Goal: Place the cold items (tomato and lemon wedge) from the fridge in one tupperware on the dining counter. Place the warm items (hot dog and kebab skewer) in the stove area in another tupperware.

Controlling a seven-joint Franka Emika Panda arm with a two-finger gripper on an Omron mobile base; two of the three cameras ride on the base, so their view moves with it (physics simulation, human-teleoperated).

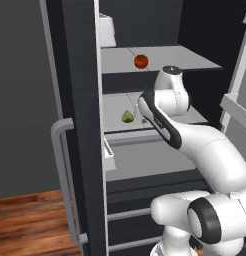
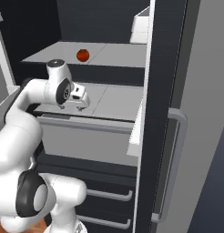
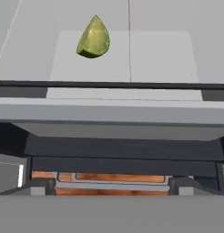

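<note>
My pincer (image 2: 81, 103) hangs released, its jaws spread wide and grasping nothing, just outside the front lip of the fridge's (image 1: 80, 100) middle shelf (image 2: 118, 102). I judge that I am at the reaching step for the first cold item, with nothing yet carried to any tupperware.

The lemon wedge (image 3: 93, 38) is my likely target. In my hand view it sits at about eleven o'clock, rind-side down with its pointed tip up, a little way back on the pale grey shelf and apart from everything else. In the left base view the lemon wedge (image 1: 127, 117) lies at about nine o'clock from my wrist, near the shelf's front half. It rests on its curved back, so I expect it could rock or skid on the smooth shelf if I nudge it from one side only.

The tomato (image 1: 141, 61) is on the shelf above, at roughly twelve o'clock from the lemon wedge, standing alone toward the middle of that shelf; the right base view shows the same tomato (image 2: 83, 55) above and just behind my hand.

My arm is bent low and held in front of the two shelves because the gap is shallow. My next move, as I judge it, is to slide forward and a little toward the wedge's side, keeping clear of the shelf edge, then straddle the wedge before clenching.
</note>
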